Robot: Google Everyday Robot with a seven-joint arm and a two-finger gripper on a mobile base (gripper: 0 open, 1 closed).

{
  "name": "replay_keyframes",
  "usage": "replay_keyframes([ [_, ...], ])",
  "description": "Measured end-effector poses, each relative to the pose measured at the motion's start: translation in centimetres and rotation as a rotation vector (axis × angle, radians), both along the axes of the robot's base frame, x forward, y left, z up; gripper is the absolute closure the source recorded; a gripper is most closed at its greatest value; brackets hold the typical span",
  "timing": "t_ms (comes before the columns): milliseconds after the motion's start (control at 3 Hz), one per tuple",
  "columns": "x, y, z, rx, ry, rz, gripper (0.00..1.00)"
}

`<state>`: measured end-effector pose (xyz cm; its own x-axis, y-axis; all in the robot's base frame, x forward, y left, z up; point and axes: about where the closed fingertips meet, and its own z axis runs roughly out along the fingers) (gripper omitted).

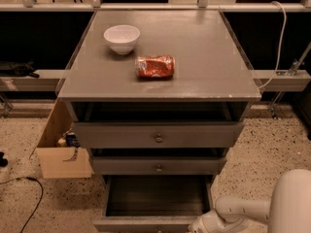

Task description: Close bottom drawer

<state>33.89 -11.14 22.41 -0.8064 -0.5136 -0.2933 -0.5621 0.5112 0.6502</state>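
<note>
The bottom drawer (155,197) of the grey cabinet (209,62) stands pulled well out, its dark inside open to view and its flat front (141,224) lying along the lower edge of the view. The gripper (198,225) sits low at the right end of that front, at or just beside it, with the white arm (243,208) reaching in from the right; contact cannot be confirmed, and I cannot tell whether the claw is open or closed, since it is cut off by the frame. The main risk, as I judge it, is an off-centre push: pressing only at the right end could skew the drawer in its runners so that it jams or stops short. A glancing push could also let the gripper slide off the front's right corner and past the cabinet's side. If the gripper rides too high, it could go over the front into the drawer's cavity, or meet the middle drawer (158,165), which sticks out a little, as does the top drawer (158,135); those 2 overhang the path. For room, the speckled floor (272,144) to the right of the cabinet is open, giving the arm space to swing and follow through. The left is tighter, with a cardboard box (63,161) just beside the cabinet and a cable (30,198) on the floor. The bowl (121,37) and red can (155,66) on top lie well apart from the work, though a hard slam might jolt them.
</note>
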Motion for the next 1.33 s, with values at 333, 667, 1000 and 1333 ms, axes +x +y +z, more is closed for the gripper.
replay_keyframes([
  [333,1.87,1.79,-1.67,-0.025,-0.001,0.029,0.00],
  [667,1.87,1.80,-1.67,-0.025,-0.001,0.029,0.00],
  [1000,1.87,1.80,-1.67,-0.025,-0.001,0.029,0.18],
  [1333,1.82,1.85,-1.68,-0.025,-0.001,0.030,0.49],
])
